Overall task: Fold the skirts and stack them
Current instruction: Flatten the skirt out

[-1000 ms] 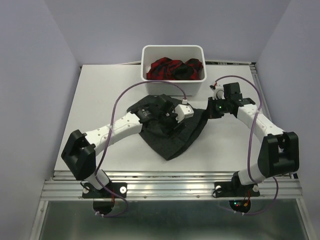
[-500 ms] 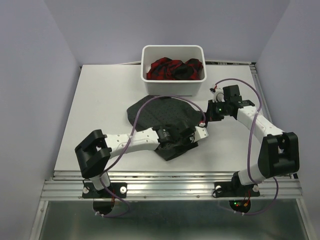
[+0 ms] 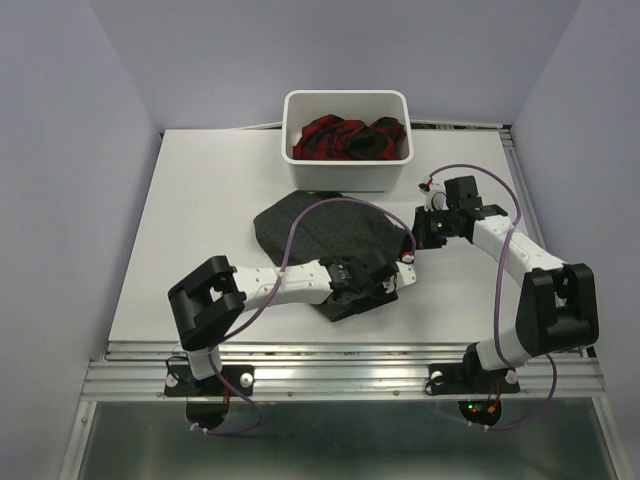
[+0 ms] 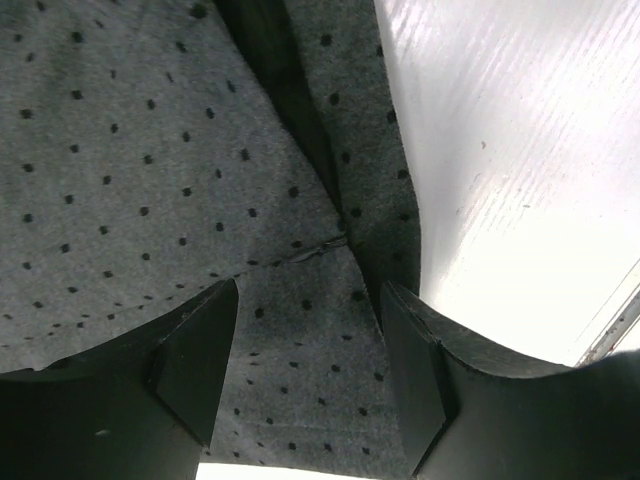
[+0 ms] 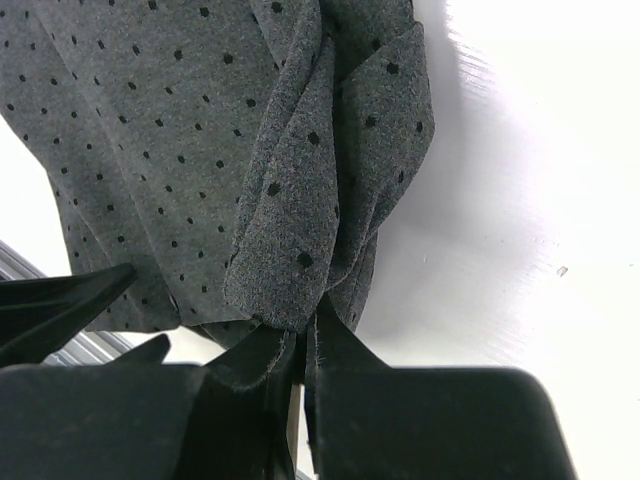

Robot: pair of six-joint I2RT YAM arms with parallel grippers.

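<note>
The dark grey dotted skirt lies rumpled at the table's middle. My left gripper hovers low over its near right corner. In the left wrist view the gripper stands open, with dotted cloth lying between the fingers. My right gripper is shut on the skirt's right edge. The right wrist view shows the gripper pinching a bunched fold just above the table. The red-and-navy plaid skirt lies crumpled in the tub.
The white tub stands at the back centre, just behind the grey skirt. Purple cables loop over both arms. A metal rail runs along the table's near edge. Bare white table lies to the left.
My left arm has swung from over the skirt's middle to its near right corner, nearer the front edge. The skirt has kept much the same shape. The right gripper has barely moved.
</note>
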